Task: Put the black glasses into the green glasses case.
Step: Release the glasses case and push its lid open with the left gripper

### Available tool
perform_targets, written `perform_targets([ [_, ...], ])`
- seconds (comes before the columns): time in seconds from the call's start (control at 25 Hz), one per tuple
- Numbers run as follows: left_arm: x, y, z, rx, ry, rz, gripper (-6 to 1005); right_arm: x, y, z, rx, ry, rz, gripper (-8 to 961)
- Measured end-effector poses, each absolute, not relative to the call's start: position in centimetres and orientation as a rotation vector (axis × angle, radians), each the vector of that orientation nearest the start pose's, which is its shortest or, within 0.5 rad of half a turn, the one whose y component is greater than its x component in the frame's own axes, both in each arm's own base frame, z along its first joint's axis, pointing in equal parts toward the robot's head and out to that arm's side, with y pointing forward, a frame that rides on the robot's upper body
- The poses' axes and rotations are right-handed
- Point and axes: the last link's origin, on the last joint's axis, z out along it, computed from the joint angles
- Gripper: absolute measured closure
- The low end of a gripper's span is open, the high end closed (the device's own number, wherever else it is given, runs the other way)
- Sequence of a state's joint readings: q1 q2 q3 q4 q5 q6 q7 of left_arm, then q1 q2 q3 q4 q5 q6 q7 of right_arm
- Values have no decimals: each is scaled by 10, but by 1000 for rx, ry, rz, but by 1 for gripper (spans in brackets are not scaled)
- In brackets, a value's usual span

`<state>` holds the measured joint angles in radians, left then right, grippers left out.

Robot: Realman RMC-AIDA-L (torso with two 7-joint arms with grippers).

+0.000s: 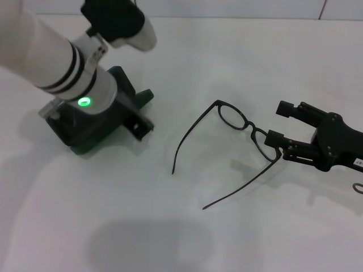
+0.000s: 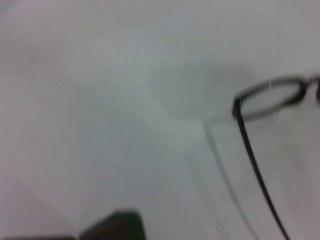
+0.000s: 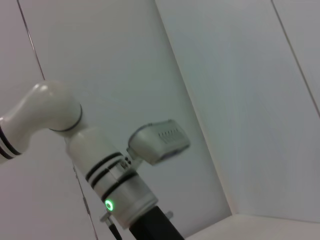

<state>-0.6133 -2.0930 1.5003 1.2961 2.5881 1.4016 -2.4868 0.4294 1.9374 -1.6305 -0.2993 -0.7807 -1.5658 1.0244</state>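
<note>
The black glasses (image 1: 235, 144) lie unfolded on the white table (image 1: 170, 238), lenses toward the robot's right and both temple arms trailing toward the near edge, well apart from the green glasses case (image 1: 96, 127) on the left. The right gripper (image 1: 278, 123) is raised near the right lens end with its fingers spread wide, one fingertip (image 1: 273, 137) seen against the frame's rim and the other farther back, nothing held yet. The risk, as I judge it, is that the thin frame slides or pivots on the smooth surface when the fingers close, since only a slim rim is there to catch; a pinch on the lens instead of the frame could also let it slip, and the long open temples may snag or swing once lifted, making it awkward to fit the case. Farther off, the left gripper (image 1: 133, 113) is down at the case, largely masked by its own white forearm, so whether its fingers are open or shut I cannot tell; if it shifts, the case could tip or move away from the drop. The left wrist view shows one lens, a temple and part of the green case only. No lettering, brand or label is legible anywhere; a green indicator light (image 1: 84, 102) glows on the left wrist.
</note>
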Motion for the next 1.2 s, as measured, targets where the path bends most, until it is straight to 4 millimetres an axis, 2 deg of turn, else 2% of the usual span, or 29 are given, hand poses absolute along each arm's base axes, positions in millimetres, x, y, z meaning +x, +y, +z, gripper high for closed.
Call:
perform_targets([
  [0.12,-154,363,-16,-2613,-641,396,970,263,289,-16,-2556,576,1212,87],
  [0.2,-152,367,-6,-2568,-626,378,970,262,289,-16,-2556,575,1212,87],
  [0.32,-161,376,5,-2488,-633,424,969,262,289,-16,-2556,573,1212,87],
  [0.36,-172,381,7,-2452,-654,471,969,262,289,-16,-2555,571,1212,87],
  [0.64,-198,385,-11,-2452,-733,568,969,262,290,-16,-2546,567,1214,88],
  [1.04,-187,365,-41,-2603,-735,556,969,260,295,-16,-2547,560,1201,88],
  [1.2,-182,363,-45,-2617,-721,549,969,261,295,-17,-2546,561,1198,88],
])
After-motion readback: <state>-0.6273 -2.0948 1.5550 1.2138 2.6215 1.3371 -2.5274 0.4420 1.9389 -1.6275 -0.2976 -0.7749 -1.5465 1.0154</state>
